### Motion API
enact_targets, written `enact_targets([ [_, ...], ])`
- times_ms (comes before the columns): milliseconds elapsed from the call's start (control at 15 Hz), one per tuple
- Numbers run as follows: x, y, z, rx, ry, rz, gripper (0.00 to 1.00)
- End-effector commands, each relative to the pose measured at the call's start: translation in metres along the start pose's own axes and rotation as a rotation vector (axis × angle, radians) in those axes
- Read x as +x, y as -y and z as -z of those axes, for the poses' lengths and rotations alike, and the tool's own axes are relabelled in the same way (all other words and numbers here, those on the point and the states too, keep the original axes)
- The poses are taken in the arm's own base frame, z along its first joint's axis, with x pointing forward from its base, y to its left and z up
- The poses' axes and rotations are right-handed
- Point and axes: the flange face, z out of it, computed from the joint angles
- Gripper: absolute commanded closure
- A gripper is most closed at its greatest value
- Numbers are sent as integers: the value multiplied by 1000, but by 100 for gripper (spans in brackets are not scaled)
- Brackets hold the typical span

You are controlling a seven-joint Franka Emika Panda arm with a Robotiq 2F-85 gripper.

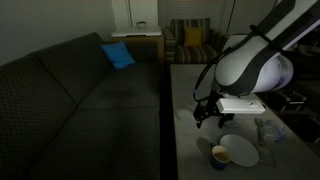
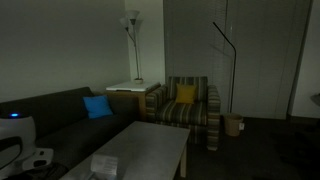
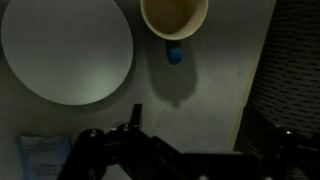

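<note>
- In an exterior view the claw (image 1: 205, 114) hangs above the table (image 1: 185, 88), fingers apart and empty. The mug (image 1: 220, 156) stands near, beside the plate (image 1: 243, 150).
- In an exterior view the table (image 2: 150, 145) shows; the claw is hidden.
- Wrist view: the mug (image 3: 173, 15) lies straight ahead of the claw (image 3: 190, 130), its blue handle (image 3: 174, 53) pointing back at it.

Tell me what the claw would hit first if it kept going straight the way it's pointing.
Probably the bare table top, in the gap beside the white plate and the mug; the open claw points downward, though depth is unclear.
</note>
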Motion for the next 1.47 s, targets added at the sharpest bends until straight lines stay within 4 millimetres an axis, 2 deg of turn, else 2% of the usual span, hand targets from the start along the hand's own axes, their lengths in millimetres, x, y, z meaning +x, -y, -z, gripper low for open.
enact_targets([
  [0, -1, -2, -17, 4, 10, 38, 0],
  [667, -10, -6, -68, -3, -11, 122, 0],
  [733, -15, -5, -60, -3, -8, 125, 0],
  [1067, -20, 1, -66, -19, 27, 114, 0],
  [1400, -18, -3, -66, -40, 27, 85, 0],
])
